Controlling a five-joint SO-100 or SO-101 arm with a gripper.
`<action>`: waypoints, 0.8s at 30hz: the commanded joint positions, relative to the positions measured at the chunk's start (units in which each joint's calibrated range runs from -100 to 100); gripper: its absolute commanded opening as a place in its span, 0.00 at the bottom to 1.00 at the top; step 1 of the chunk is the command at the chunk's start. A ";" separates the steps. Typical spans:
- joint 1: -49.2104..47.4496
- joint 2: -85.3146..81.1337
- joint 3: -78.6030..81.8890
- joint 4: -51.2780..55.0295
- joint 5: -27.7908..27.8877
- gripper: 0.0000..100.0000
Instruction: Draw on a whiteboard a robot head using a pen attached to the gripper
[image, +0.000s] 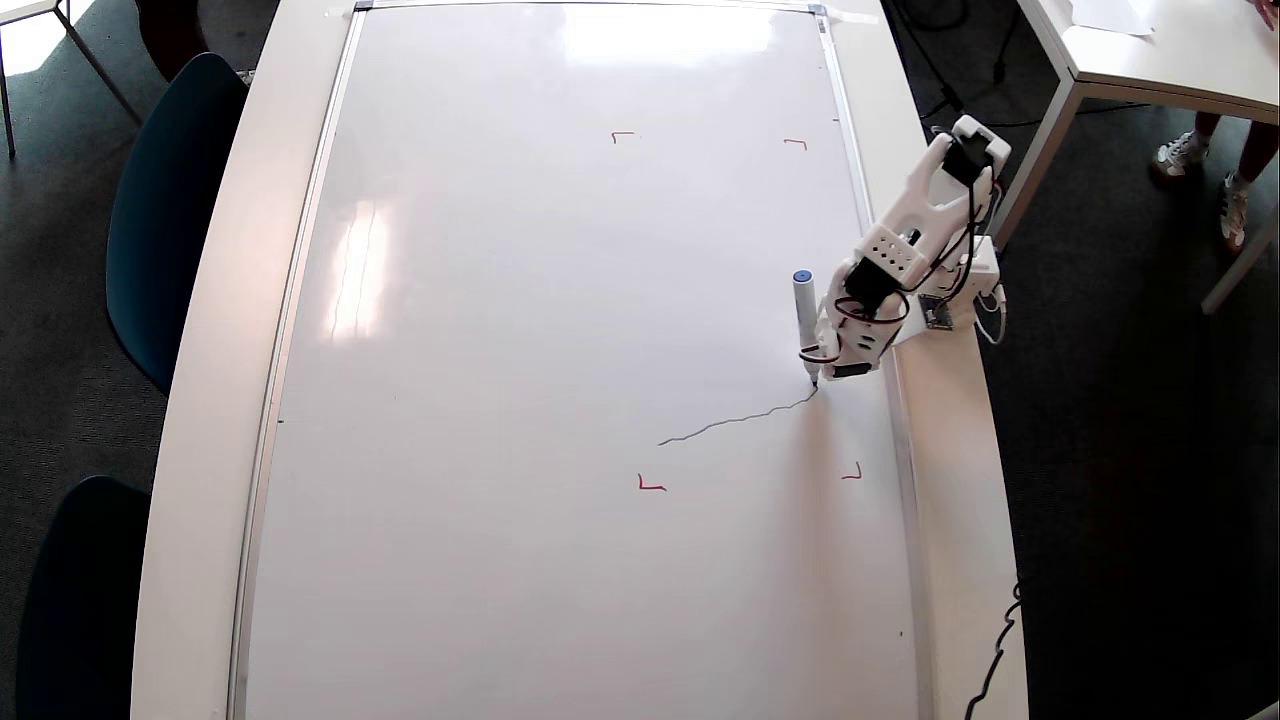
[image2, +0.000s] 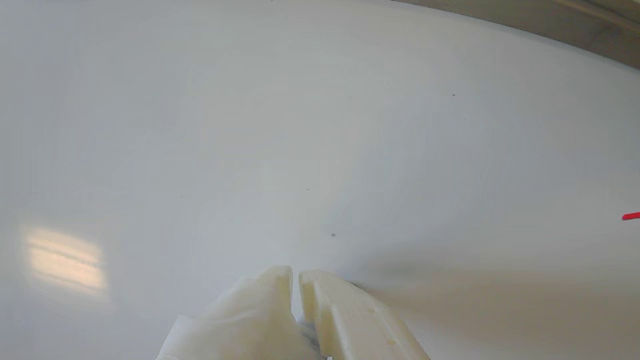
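Only one wobbly dark stroke of the robot head (image: 735, 421) drawn so far, running from the pen (image: 806, 325) tip out toward mid-board. Pen strapped beside the gripper (image2: 295, 273), blue cap up, tip touching the whiteboard (image: 520, 300). Fingers (image2: 272, 290) nearly together with a thin slit between, clasping nothing visible. Board frame close behind the fingers; wide bare gloss ahead, inside four red corner marks (image: 651, 485). White table (image: 200, 400), dark chairs (image: 165, 200), grey carpet around.

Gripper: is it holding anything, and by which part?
The jaws of the gripper are nearly shut with nothing between them; the pen is strapped alongside, near its lower end.
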 joint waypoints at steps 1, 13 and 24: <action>4.12 -0.80 0.31 -0.05 0.86 0.01; 19.16 -0.80 0.40 1.94 8.15 0.01; 32.07 -0.80 0.31 6.11 13.63 0.01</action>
